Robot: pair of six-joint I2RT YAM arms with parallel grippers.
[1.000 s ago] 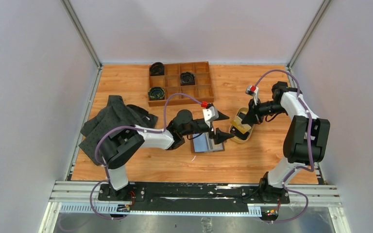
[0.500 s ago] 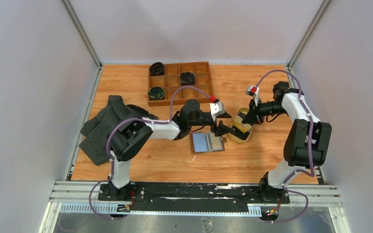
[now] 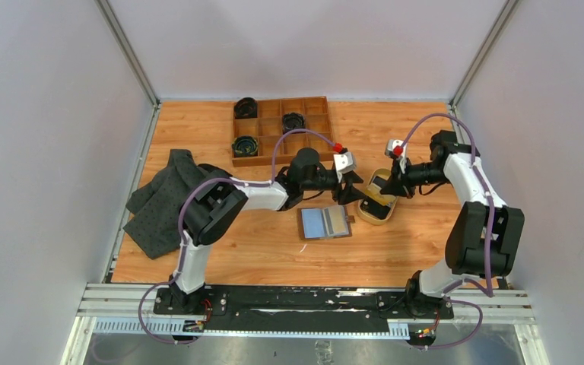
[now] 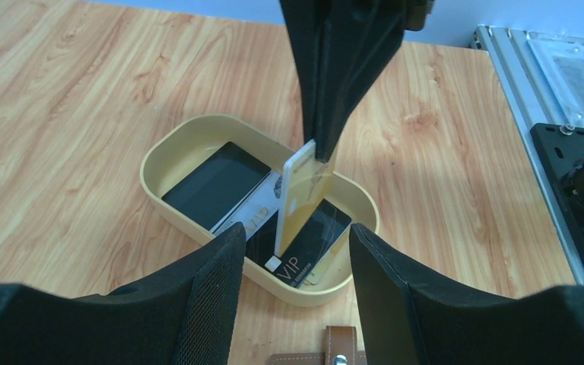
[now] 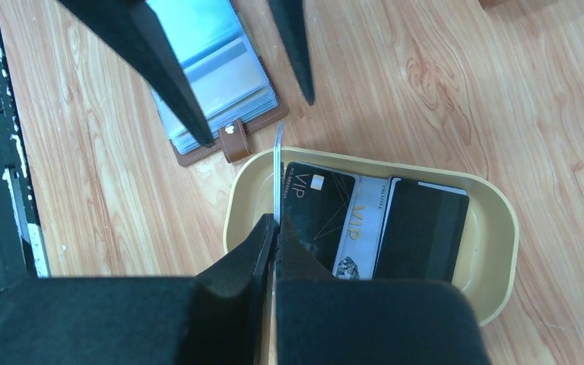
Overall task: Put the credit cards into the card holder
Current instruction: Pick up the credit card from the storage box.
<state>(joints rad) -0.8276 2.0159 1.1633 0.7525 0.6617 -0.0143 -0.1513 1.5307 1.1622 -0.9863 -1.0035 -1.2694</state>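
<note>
Yellow-gold plastic card [image 4: 304, 194] is clamped upright in the jaws of the right gripper [image 5: 275, 224] over the tan oval dish [image 4: 160, 152], where dark and pale cards [image 4: 217, 186] are left to be moved, while the left gripper [image 4: 296, 239] is held with jaws apart near it and the brown leather card holder [image 3: 324, 223], open just left of the dish, is judged far from filled.
</note>
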